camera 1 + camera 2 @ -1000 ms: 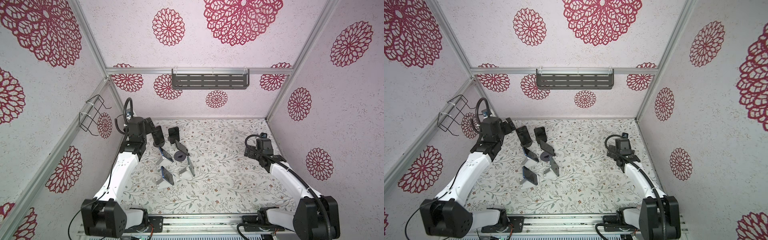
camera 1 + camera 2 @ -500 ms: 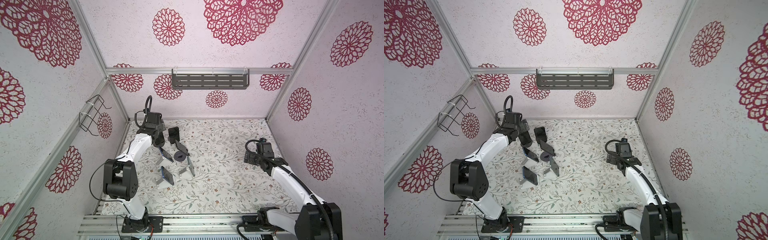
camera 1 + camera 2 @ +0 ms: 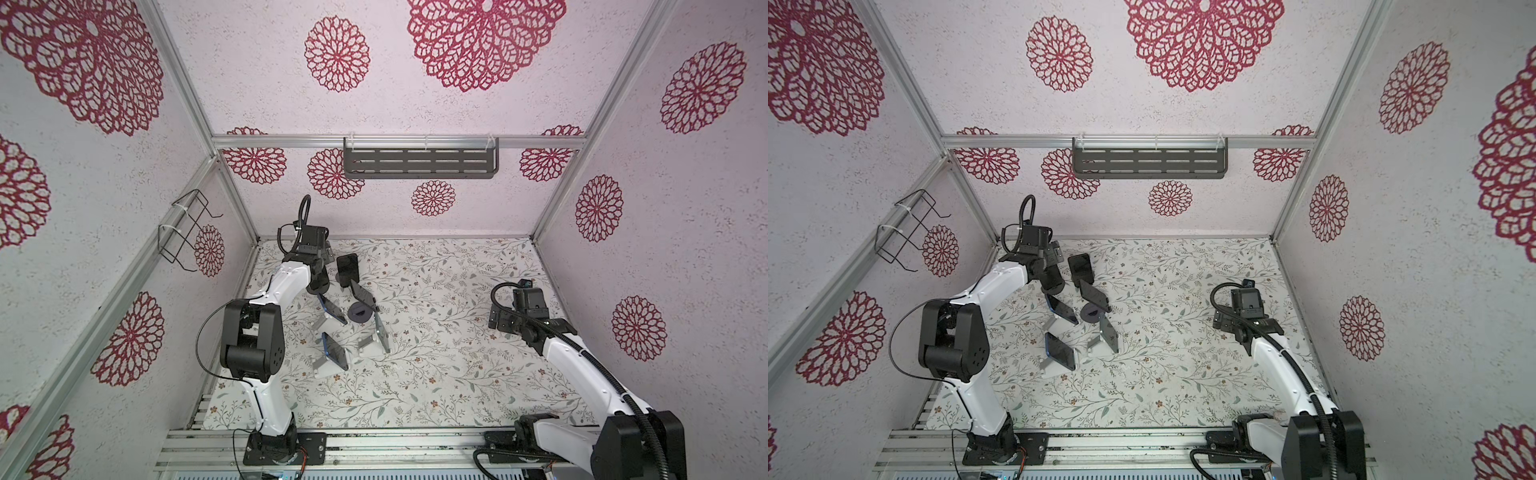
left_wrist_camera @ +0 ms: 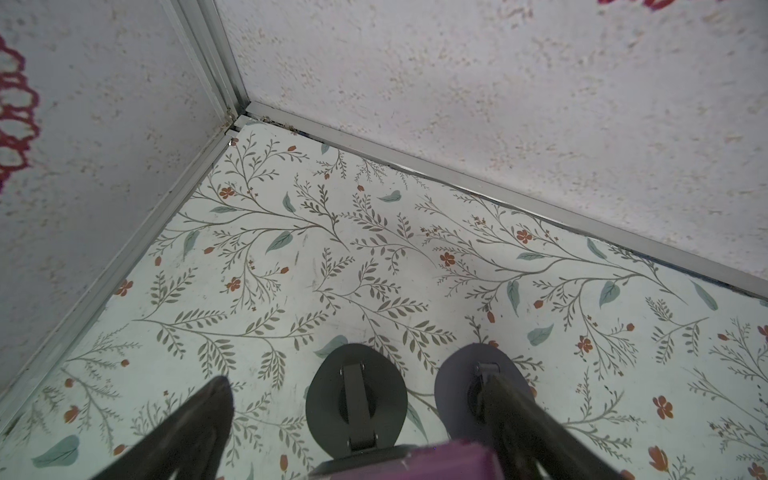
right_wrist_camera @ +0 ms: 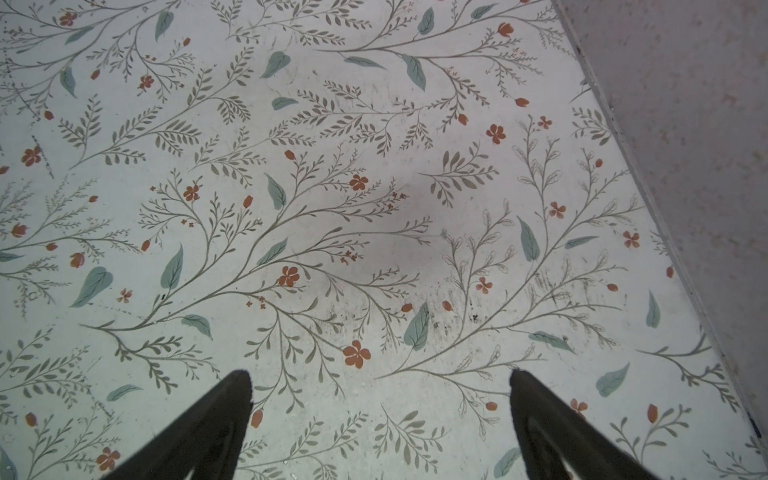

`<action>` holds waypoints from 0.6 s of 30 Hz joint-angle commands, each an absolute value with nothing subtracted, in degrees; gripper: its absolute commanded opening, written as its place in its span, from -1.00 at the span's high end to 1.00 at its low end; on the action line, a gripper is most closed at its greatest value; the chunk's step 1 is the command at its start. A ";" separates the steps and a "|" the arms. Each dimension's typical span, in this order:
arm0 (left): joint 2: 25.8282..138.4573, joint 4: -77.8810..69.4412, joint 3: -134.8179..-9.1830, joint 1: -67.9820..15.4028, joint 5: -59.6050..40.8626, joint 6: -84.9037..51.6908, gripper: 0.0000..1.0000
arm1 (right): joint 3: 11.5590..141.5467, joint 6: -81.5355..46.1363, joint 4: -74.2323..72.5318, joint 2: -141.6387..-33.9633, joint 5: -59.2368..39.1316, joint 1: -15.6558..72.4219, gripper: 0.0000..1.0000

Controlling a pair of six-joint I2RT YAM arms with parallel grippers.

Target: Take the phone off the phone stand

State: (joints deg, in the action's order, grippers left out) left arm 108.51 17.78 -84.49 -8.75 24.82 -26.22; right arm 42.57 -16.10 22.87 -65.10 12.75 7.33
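1. Left wrist view: left gripper [image 4: 356, 384] spread wide, empty; purple phone [image 4: 436, 457] edge lies between its jaws, over the phone stand [image 4: 355, 409].
2. Also spread and empty: right gripper [image 5: 379, 374], well apart; left one nearer.

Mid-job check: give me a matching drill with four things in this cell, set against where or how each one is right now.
Things:
1. left gripper
2. right gripper
3. front blue phone
4. slotted shelf

Places or states:
A. mounted on the back wall
B. jaws open, over bare floral mat
C. propped on a pale stand
D. jaws open, over oval stand bases

Pairs: 1-D, 2-B, 3-C, 4-A
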 commanded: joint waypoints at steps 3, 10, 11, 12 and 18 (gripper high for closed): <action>110.08 16.17 -86.04 -8.96 25.99 -27.71 -0.95 | 42.93 -14.76 22.14 -62.66 12.48 7.47 -0.98; 111.56 16.41 -86.83 -8.88 25.65 -28.04 -0.83 | 42.84 -14.35 22.24 -62.41 12.48 7.46 -0.98; 111.77 16.48 -86.99 -8.88 25.62 -28.04 -0.81 | 42.70 -14.25 22.17 -62.36 12.39 7.47 -0.98; 111.97 16.45 -87.17 -8.80 25.66 -27.94 -0.77 | 42.61 -14.25 22.06 -62.40 12.44 7.47 -0.98; 111.97 17.25 -87.80 -8.68 25.53 -28.39 -0.53 | 42.37 -13.96 22.65 -61.84 12.62 7.47 -0.98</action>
State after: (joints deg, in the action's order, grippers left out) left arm 111.07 17.56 -86.41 -8.73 24.97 -27.40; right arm 42.50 -15.00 22.68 -63.72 12.73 7.33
